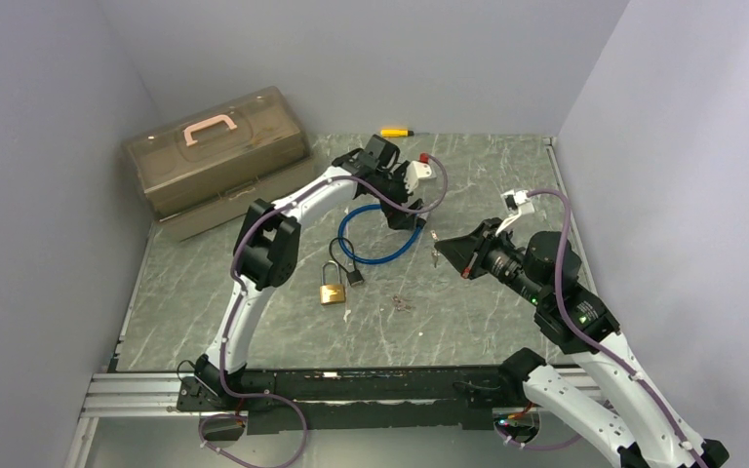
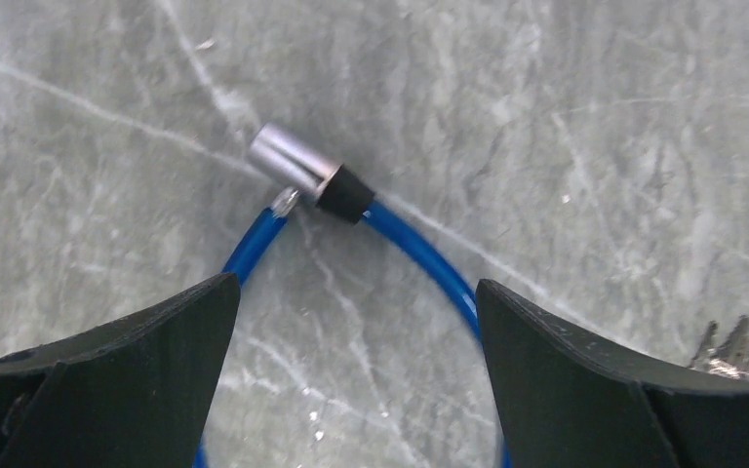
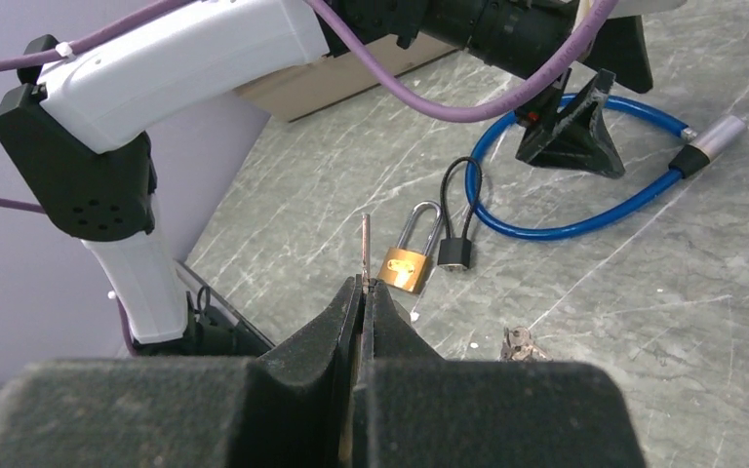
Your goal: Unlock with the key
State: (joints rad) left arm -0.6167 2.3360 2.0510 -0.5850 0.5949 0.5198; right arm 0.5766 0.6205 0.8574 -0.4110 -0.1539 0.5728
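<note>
Your right gripper (image 3: 363, 290) pinches the key (image 3: 365, 244) (left gripper (image 2: 356, 292) gapes wide); close it squarely on the blue cable lock (image 2: 419, 249)

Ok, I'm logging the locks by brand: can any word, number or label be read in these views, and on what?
No text can be read.
brass padlock: any stamp on its face is too small and blurred to read.
black padlock, blue cable, toolbox: no markings show.
</note>
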